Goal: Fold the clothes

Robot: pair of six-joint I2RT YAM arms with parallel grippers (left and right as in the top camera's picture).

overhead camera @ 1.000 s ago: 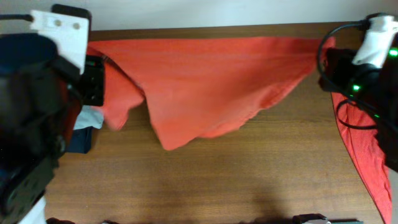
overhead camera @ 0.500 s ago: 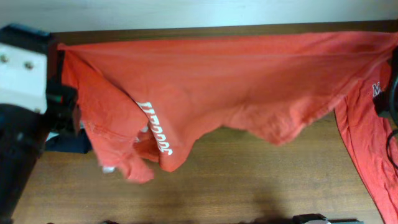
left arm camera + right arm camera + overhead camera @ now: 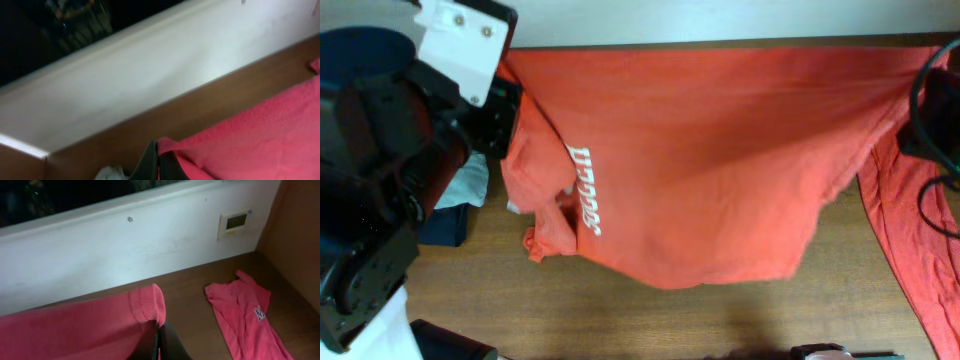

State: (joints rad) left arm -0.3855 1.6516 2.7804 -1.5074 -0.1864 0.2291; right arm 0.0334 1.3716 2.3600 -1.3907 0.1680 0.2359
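My left hand (image 3: 158,159) and my right hand (image 3: 159,341) are each pinched tight on a top corner of the orange-red T-shirt (image 3: 720,150). I hold it stretched wide along the far side of the desk (image 3: 670,325).

A second ago the shirt hung in a small pointy shape. Now much more of it has opened out, and its bottom edge reaches a lot farther toward me. The white letters (image 3: 585,190) were hidden then, and now they show near my left side. One sleeve is bunched up just below them.

So the shirt is getting spread out, but no fold is made yet. I think the low edge may touch the desk, but from above I cannot be sure.

A second T-shirt (image 3: 245,315) lies flat by my right side, waiting.

I see no box or basket here.
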